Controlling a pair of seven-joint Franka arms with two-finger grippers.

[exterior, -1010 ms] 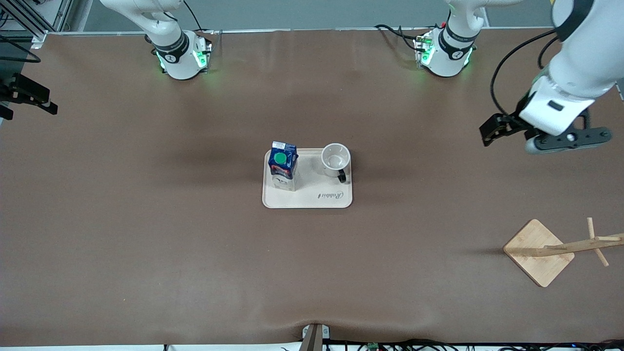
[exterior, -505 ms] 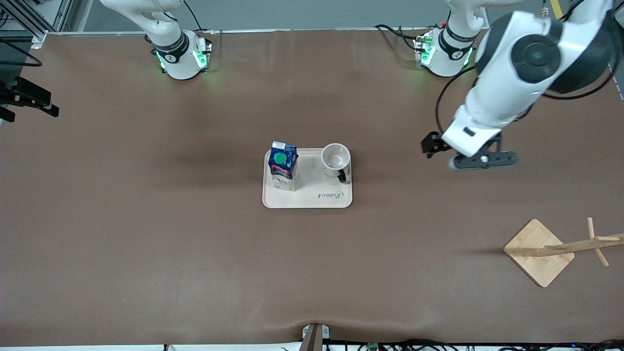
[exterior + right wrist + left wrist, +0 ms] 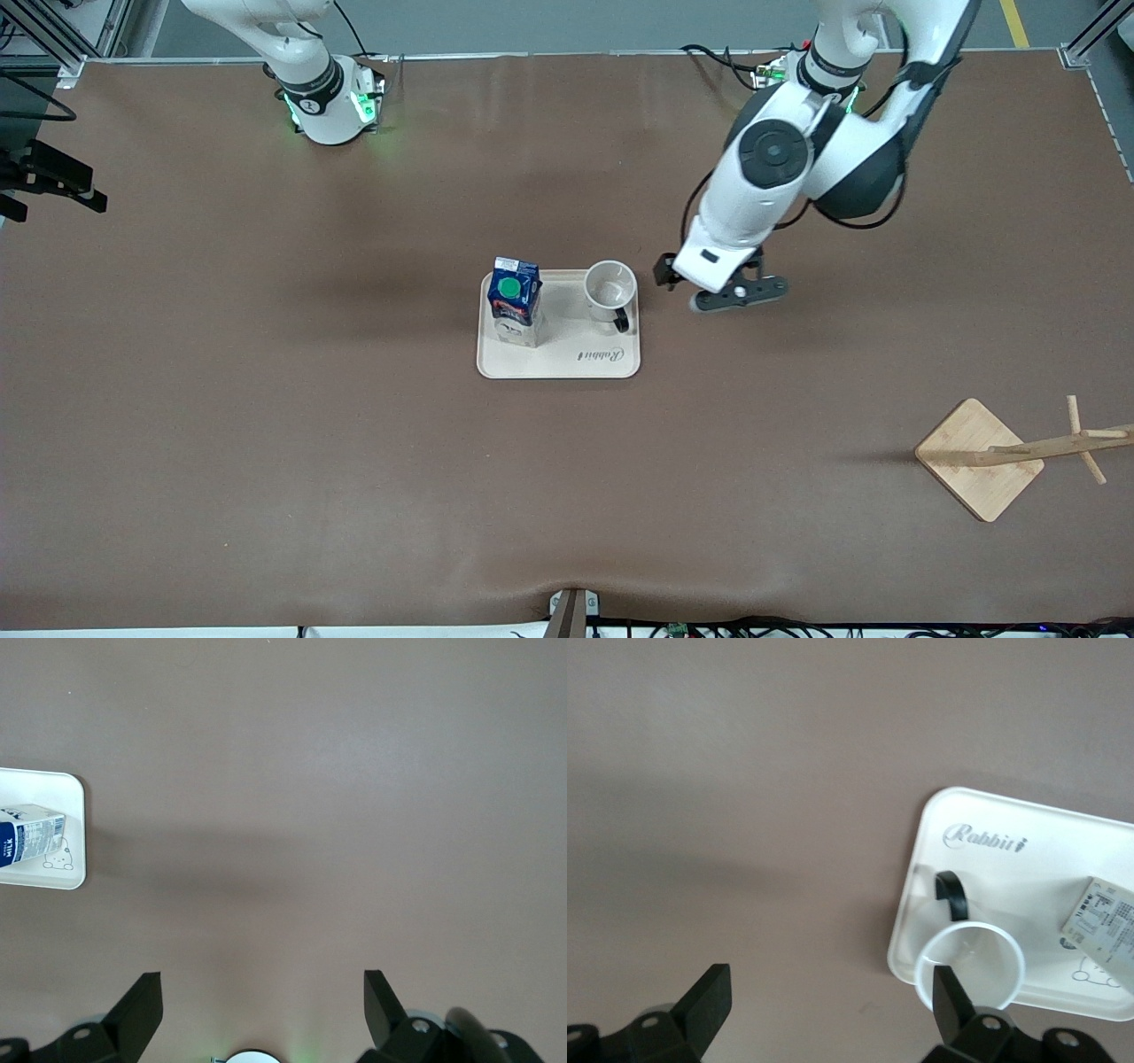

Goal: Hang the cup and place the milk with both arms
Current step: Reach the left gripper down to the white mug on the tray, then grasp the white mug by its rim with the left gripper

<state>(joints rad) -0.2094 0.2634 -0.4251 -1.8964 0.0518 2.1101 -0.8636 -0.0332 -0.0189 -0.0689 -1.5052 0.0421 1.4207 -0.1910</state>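
Observation:
The white cup [image 3: 609, 289] with a black handle [image 3: 623, 320] stands upright on a cream tray [image 3: 567, 363] at the table's middle. The milk [image 3: 514, 301], blue-topped with a green cap, stands on the same tray beside the cup, toward the right arm's end. My left gripper [image 3: 722, 288] hangs open and empty over bare table just beside the tray, on the cup's side. In the left wrist view its gripper [image 3: 830, 1010] is wide open, with the cup [image 3: 970, 966] by one finger. My right gripper [image 3: 261, 1005] is open and empty over bare table; the milk [image 3: 31, 840] shows at that view's edge.
A wooden rack with a square base [image 3: 979, 458] and a pegged pole [image 3: 1054, 446] stands toward the left arm's end, nearer the front camera than the tray. The right arm's base [image 3: 330, 99] is at the table's top edge; its hand is at the edge of the front view.
My left arm has swung from the left arm's end of the table toward the tray, and its open gripper now hangs beside the cup. The cup, milk and tray have not moved.

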